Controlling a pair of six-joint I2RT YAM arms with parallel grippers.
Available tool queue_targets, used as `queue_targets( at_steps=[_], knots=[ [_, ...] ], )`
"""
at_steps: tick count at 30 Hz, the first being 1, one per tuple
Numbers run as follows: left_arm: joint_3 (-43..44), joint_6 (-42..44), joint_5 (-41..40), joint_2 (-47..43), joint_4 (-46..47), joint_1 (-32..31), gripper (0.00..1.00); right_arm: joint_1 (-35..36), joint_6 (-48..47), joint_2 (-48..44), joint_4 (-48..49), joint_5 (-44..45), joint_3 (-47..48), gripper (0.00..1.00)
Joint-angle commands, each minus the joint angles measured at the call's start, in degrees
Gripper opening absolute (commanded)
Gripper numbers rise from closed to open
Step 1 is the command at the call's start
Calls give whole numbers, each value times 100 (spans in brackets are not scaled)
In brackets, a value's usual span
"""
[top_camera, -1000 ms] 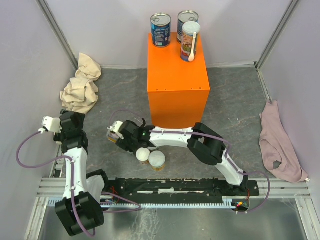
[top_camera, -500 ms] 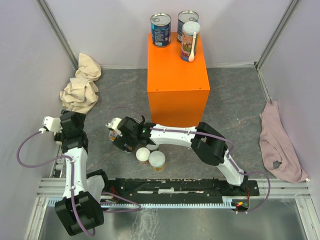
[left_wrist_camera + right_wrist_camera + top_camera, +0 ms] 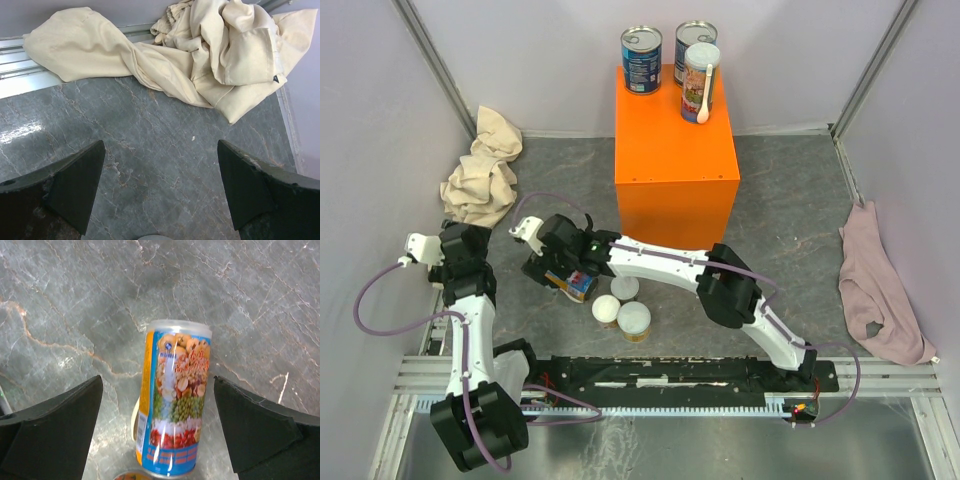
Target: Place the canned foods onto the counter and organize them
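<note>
Mind the right gripper [image 3: 157,390]: spread wide, holding nothing, hanging over a colourful can [image 3: 175,425] that appears to lie on its side on the grey surface [image 3: 75,300], in front of the orange bench [image 3: 675,140] and off its left front corner. Expect trouble from that pose: round, free to roll, likely to squirt away under uneven finger pressure. Close squarely across the label, not near a rim. Pale strip [image 3: 135,420] tucked against the can's left side: unidentifiable, possibly a spoon, liable to snag a finger.

Beware the neighbours too. Three white-lidded cans [image 3: 635,320] standing just beside, farther out from the bench front; easy to topple with the arm on the lift. Better to rise straight up before swinging toward the bench.

Already on top of the bench: two blue tins [image 3: 642,60] along the back and a taller can [image 3: 701,68] in front of the right one, a white spoon [image 3: 704,108] by it. Little spare room back there, so aim for the bare front part and set upright; otherwise risk of knocking a standing can off, or of leaving the new one rolling toward an edge.

Left gripper [image 3: 160,195] likewise open and empty, well left of the bench, facing the beige cloth [image 3: 220,50]; no hazard there unless moved.
</note>
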Motion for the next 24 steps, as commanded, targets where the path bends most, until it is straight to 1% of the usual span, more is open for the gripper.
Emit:
queue_targets(
  at_steps=[1,13,17,24],
  knots=[
    [-17,-250,-29,-17,240,62,99,-128,60,435,-107,-240,520,100],
    [-45,-278,70,10,292,173,99,-285,126,1088,-344,-665,1191,98],
    [-53,-287,103,42,309,223,99,-289,152,1287,-481,-794,1445,97],
    [-55,-288,120,49,314,221,99,-291,352,1491,-428,-1115,1509,92]
  ],
)
